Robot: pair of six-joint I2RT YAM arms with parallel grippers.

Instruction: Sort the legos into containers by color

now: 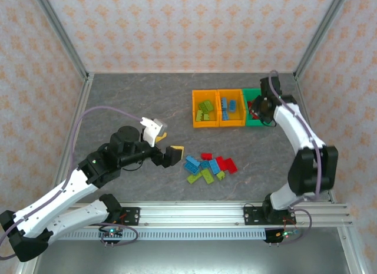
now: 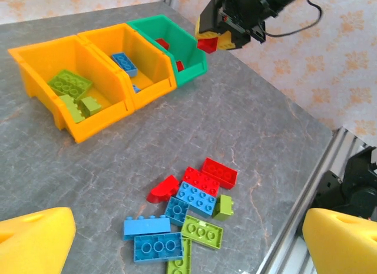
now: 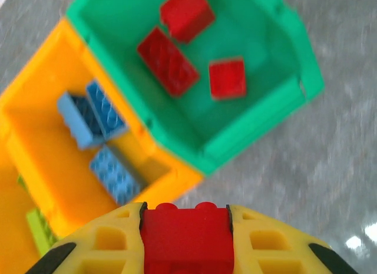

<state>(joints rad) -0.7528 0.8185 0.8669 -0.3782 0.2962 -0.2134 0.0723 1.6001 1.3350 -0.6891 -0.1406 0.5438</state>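
Research booth, sorting in progress: a dark grey, stone-patterned surface [image 1: 135,103] sits between pale walls [image 1: 177,26] printed with orange motifs. Metal posts [image 1: 62,32] frame the booth, and an aluminium rail [image 1: 194,213] runs along the near edge.

Three bins stand in a touching row toward the far right. An orange bin [image 1: 205,125] holds lime-green bricks, a second orange bin [image 1: 231,125] holds blue ones, and a green bin [image 3: 259,124] has three red bricks inside. A loose heap of legos [image 1: 207,167], blue, red and lime green, lies on the surface nearer the arms, well apart from the bins.

The left arm reaches high across from the left with its elbow bent. Its left hand [image 1: 166,143] is just left of the heap, yellow-padded fingers [image 2: 35,241] spread wide with nothing between them.

The right arm rises from its base, folds at the elbow and stretches toward the far right. There the right hand [image 2: 218,37] hangs above the green bin, pinching a red brick [image 3: 185,238] between its yellow pads.
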